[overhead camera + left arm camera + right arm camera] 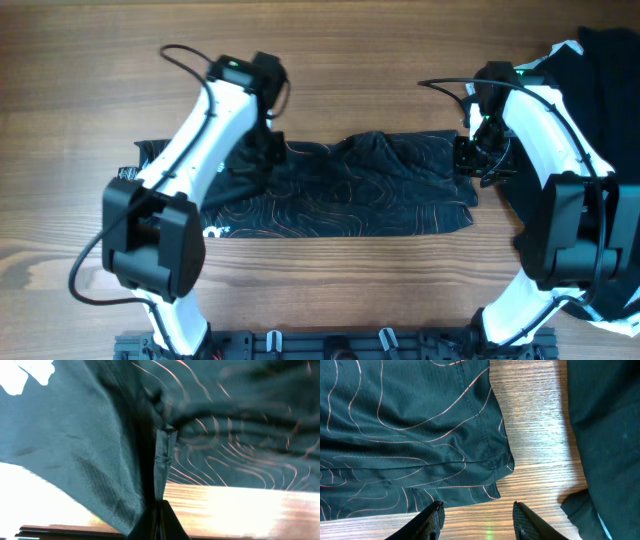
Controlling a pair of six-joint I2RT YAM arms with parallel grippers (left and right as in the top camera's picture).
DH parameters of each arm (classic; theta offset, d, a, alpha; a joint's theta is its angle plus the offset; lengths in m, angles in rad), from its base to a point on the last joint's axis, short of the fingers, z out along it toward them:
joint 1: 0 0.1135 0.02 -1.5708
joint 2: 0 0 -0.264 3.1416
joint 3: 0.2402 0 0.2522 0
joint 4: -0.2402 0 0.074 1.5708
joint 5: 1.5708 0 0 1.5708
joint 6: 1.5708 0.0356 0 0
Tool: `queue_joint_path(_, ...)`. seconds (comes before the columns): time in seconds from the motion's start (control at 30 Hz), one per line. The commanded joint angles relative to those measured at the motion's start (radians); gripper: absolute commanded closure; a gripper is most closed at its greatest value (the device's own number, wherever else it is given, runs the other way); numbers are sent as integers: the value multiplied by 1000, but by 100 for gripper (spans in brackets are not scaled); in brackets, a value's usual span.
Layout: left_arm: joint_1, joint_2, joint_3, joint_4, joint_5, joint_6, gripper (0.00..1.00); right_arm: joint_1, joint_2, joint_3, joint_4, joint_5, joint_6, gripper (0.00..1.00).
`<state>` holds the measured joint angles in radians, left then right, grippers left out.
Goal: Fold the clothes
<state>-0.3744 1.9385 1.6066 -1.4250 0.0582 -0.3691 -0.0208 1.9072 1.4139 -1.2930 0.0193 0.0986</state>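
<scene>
The black jersey (pixel 350 190) with thin orange contour lines lies folded in a long band across the middle of the table. My left gripper (pixel 268 148) sits at its upper left part and is shut on a fold of the jersey (pixel 164 455), which runs up from between the fingers (pixel 162 515). White lettering (pixel 27 372) shows at the top left of the left wrist view. My right gripper (pixel 470 160) is at the jersey's right edge, open and empty (pixel 477 515), its fingers just off the jersey's corner (pixel 490 491).
A pile of other dark clothes (pixel 600 80) lies at the right of the table, with pale parts showing, and appears in the right wrist view (pixel 605 435). Bare wood (pixel 350 90) lies behind and in front of the jersey.
</scene>
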Motion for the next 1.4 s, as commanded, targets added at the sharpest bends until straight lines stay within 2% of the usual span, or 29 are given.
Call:
queue_joint_path(0.0,-63,4,-32,0,19,-5,94,0,-18,-3,1,-16,-20,51)
queue_joint_path(0.03,-71,5,-35,11,18,-5,87,0,-18,-3,1,-16,-19,51)
queue_joint_path(0.1,-74,5,-36,48,10,-6,68,0,-18,-3,0,-16,-20,51)
queue_joint_path(0.13,-68,5,-36,66,-2,-6,66,0,-18,-3,-3,-16,-19,50)
queue_joint_path(0.2,-40,5,-36,91,-50,-6,66,0,-18,-3,-11,-8,-20,50)
queue_joint_path(0.27,3,5,-36,106,-87,-7,71,0,-18,-3,-4,11,-19,50)
queue_joint_path(0.53,187,5,-36,227,-3,-58,71,0,6,-27,267,-41,-18,47)
queue_joint_path(0.67,203,5,-36,248,-3,-58,70,2,31,-61,426,-69,-21,49)
queue_joint_path(0.77,203,5,-36,256,-3,-58,69,2,33,-81,506,-72,-18,59)
queue_joint_path(0.87,203,5,-36,256,-3,-58,69,2,34,-102,532,-71,-18,59)
queue_joint_path(1.03,203,5,-36,255,-3,-58,68,2,35,-210,707,-72,-18,58)
queue_joint_path(1.13,203,5,-36,255,-3,-58,67,2,35,-229,723,-72,-19,59)
queue_joint_path(1.17,203,5,-36,255,-3,-58,68,2,35,-233,719,-72,-19,60)
queue_joint_path(1.27,203,5,-36,255,-3,-58,67,2,35,-238,710,-71,-19,79)
queue_joint_path(1.37,203,5,-36,255,-3,-58,67,1,35,-238,705,-56,-16,91)
